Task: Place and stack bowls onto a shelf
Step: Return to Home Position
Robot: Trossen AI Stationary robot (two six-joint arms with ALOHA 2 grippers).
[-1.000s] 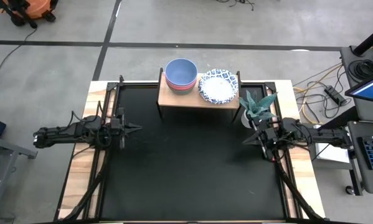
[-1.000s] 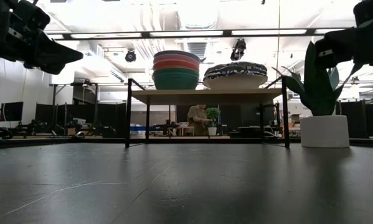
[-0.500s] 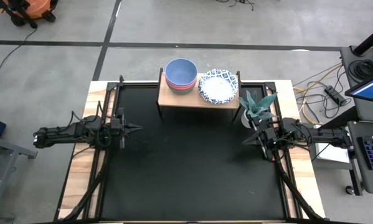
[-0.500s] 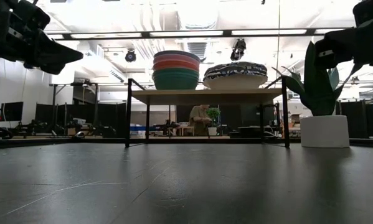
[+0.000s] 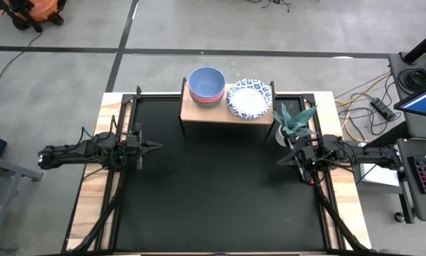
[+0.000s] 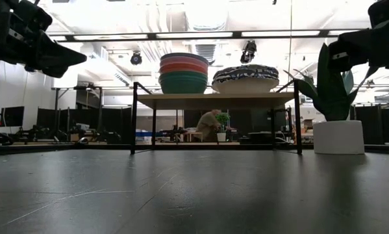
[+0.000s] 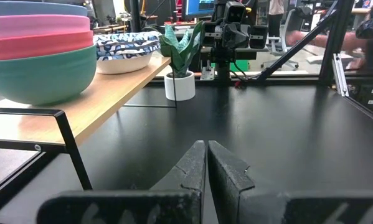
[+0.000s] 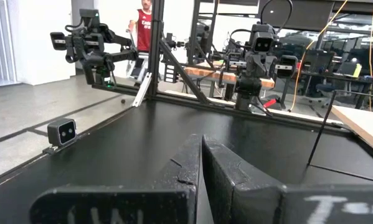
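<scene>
Hovering at opposite bench (image 5: 213, 203) edges, my left claw (image 5: 156, 147) and right claw (image 5: 279, 162) sit closed, empty; shelf (image 5: 198, 112) holds coloured bowls (image 5: 206, 84) beside patterned bowls (image 5: 249, 99).

light: even, bright | ceiling strips (image 6: 194, 34) glaring | tabletop (image 6: 181, 195) faintly reflective

White markings on the claws and a printed red shirt in view.

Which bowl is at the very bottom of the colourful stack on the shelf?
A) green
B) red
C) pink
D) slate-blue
A: the low view shows the green bowl resting directly on the shelf.
</scene>
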